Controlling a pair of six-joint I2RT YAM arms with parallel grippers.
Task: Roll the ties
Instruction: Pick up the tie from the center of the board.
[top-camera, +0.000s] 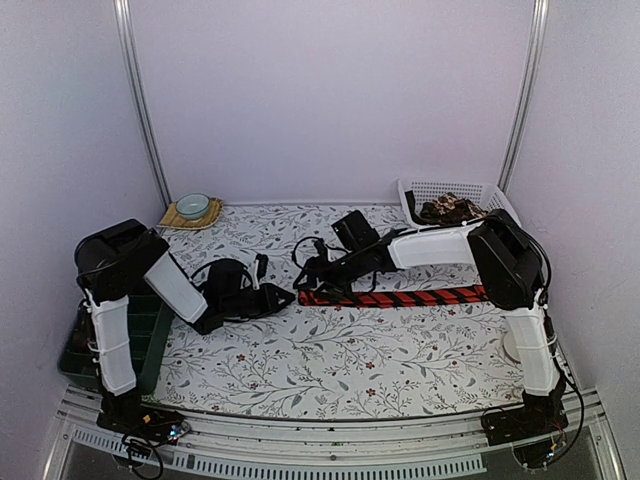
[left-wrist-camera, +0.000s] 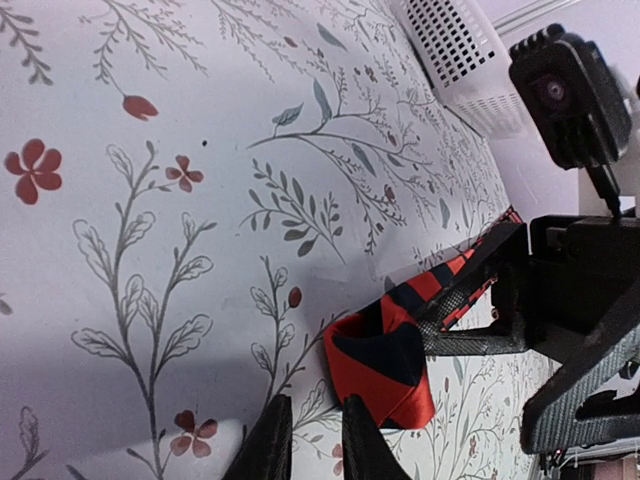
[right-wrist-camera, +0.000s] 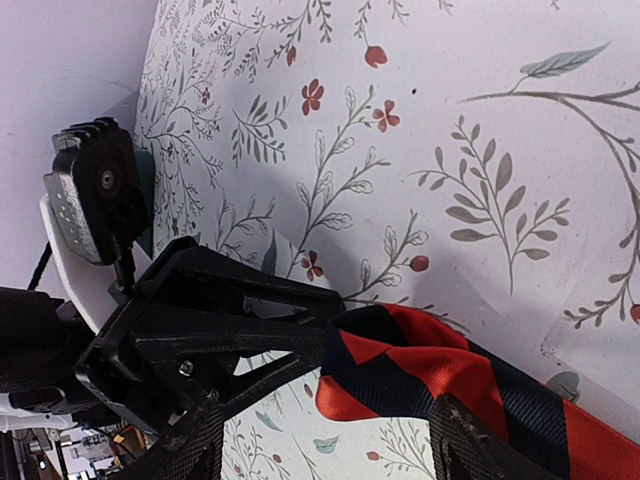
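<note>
A red tie with black diagonal stripes (top-camera: 400, 297) lies flat across the middle of the table, its left end folded over into a small loop (left-wrist-camera: 385, 365). My left gripper (left-wrist-camera: 313, 445) sits just left of that loop, open by a narrow gap that shows only tablecloth. My right gripper (right-wrist-camera: 330, 450) hovers over the same end, open wide. The folded end (right-wrist-camera: 420, 370) lies between its fingers, and the right-hand fingertip (right-wrist-camera: 470, 445) overlaps the fabric. In the top view both grippers meet at the tie's left end (top-camera: 300, 297). Brown-patterned ties (top-camera: 447, 208) lie in the basket.
A white mesh basket (top-camera: 420, 190) stands at the back right. A pale bowl on a woven mat (top-camera: 192, 206) sits at the back left. A dark green bin (top-camera: 150, 335) is by the left arm's base. A floral cloth (top-camera: 350, 360) covers the table.
</note>
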